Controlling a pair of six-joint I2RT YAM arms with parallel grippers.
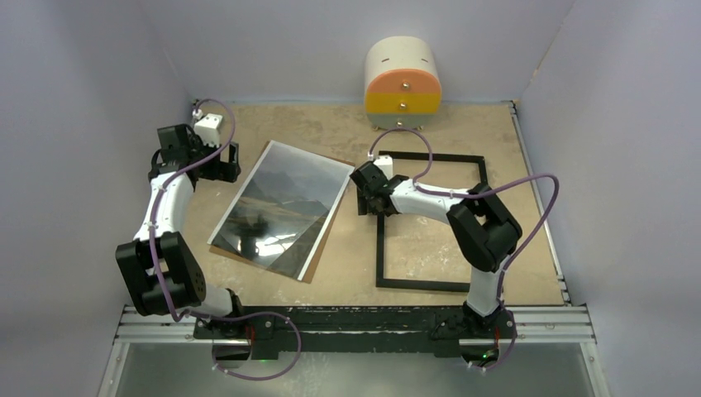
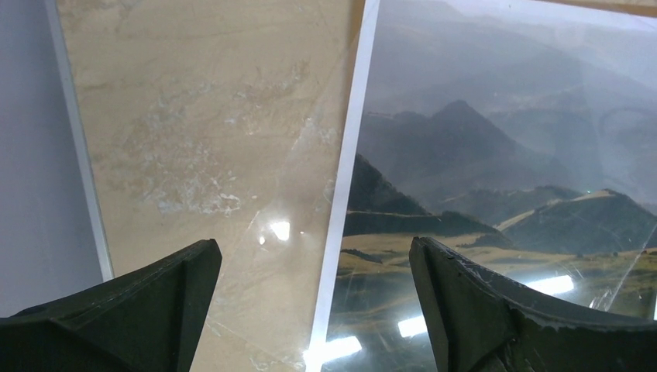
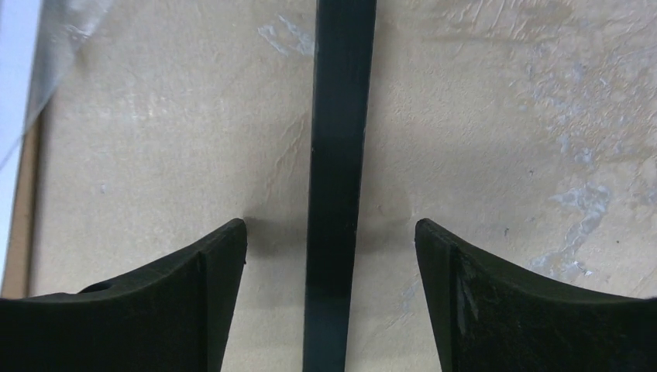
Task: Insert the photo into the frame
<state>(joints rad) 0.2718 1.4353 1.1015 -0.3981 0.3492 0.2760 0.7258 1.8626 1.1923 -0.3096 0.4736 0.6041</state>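
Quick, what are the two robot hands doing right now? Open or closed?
Left gripper: open, empty, over the edge of the photo.
Right gripper: open, straddling a bar of the frame, not gripping it.

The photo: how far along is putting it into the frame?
Done: nothing; the photo lies left of the frame, outside it. In hand: the open right gripper straddles the frame's left rail; the open left gripper hovers over the photo's edge. Left: placing the photo inside.
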